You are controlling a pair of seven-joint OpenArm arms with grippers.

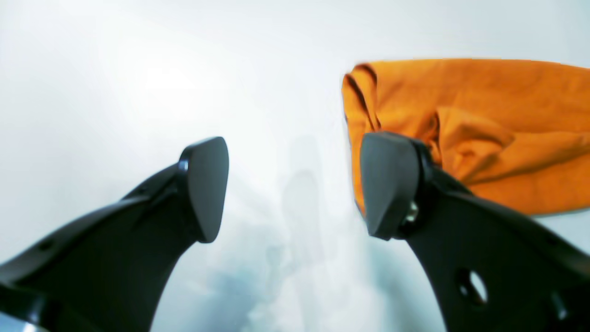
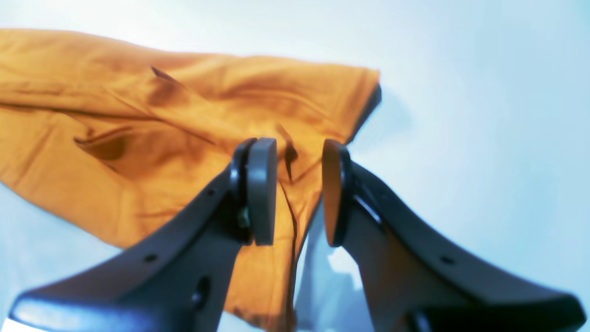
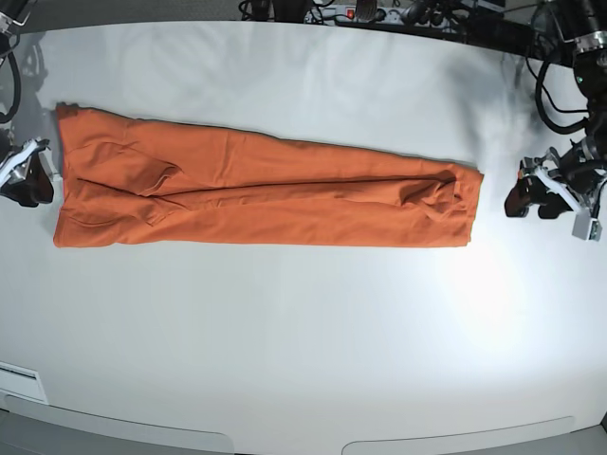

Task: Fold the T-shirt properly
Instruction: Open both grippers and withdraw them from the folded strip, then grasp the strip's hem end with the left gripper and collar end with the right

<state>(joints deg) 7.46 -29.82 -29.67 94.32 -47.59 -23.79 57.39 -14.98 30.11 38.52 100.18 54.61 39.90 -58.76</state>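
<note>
The orange T-shirt lies on the white table, folded lengthwise into a long band running left to right. My left gripper is open and empty above bare table, just off the shirt's end; in the base view it sits a little right of the shirt. My right gripper is open with a narrow gap, hovering over the other end of the shirt; in the base view it is at the shirt's left edge. No neck tag shows.
Cables and a power strip run along the table's far edge. A white label lies at the front left corner. The table's curved front edge is at the bottom.
</note>
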